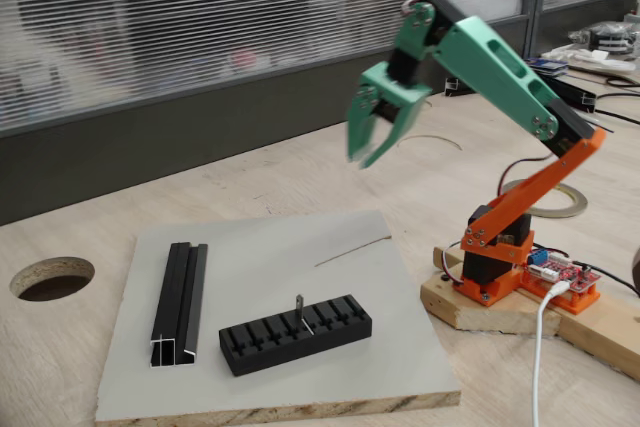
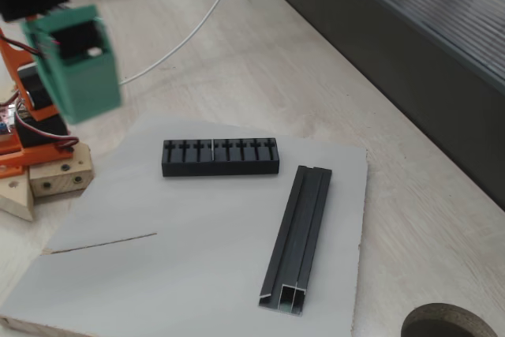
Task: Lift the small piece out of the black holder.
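Observation:
The black holder [image 1: 296, 333] [image 2: 220, 156] lies on the grey board near its front edge in a fixed view. The small piece [image 1: 300, 312] stands upright in one of the middle slots; from above it reads as a thin pale line across the holder [image 2: 215, 150]. My green gripper [image 1: 366, 143] hangs high in the air above and behind the board, well clear of the holder, fingers pointing down with a slight gap and nothing between them. Its green body [image 2: 75, 65] shows at the upper left of a fixed view, with the fingertips hidden.
A long black channel rail [image 1: 180, 302] [image 2: 298, 234] lies on the grey board [image 1: 270, 267] [image 2: 197, 250] beside the holder. A thin wire-like line [image 1: 352, 250] [image 2: 101, 244] rests on the board. A round hole [image 1: 52, 277] is cut in the table. The arm's orange base [image 1: 505, 267] sits on wooden blocks.

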{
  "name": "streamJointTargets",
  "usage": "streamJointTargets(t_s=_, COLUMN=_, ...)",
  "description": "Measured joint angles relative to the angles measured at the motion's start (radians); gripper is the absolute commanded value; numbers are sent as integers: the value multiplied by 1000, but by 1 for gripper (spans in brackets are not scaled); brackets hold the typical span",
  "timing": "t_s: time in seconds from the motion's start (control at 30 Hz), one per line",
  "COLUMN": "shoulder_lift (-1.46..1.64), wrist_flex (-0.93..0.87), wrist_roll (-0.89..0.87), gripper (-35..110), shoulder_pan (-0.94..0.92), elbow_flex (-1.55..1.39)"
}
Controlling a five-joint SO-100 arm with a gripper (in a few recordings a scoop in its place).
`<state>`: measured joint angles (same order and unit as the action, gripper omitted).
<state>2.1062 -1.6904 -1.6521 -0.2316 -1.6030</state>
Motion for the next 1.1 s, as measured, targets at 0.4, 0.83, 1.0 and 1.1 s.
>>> streamJointTargets(t_s=0.4, shoulder_lift=-264, wrist_flex=37, wrist_roll=-2, gripper=12, shoulder_pan=434, elbow_flex=0)
streamJointTargets(t_s=0.83, shoulder_lift=-394, wrist_flex=124, wrist_roll=-2, gripper=12, shoulder_pan=571, elbow_flex=0)
streamJointTargets(t_s=1.0, shoulder_lift=-394, wrist_flex=244, wrist_roll=-2, gripper=12, shoulder_pan=600, elbow_flex=0)
streamJointTargets(t_s=1.1, shoulder_lift=-394, wrist_flex=261, wrist_roll=-2, gripper=12, shoulder_pan=609, elbow_flex=0)
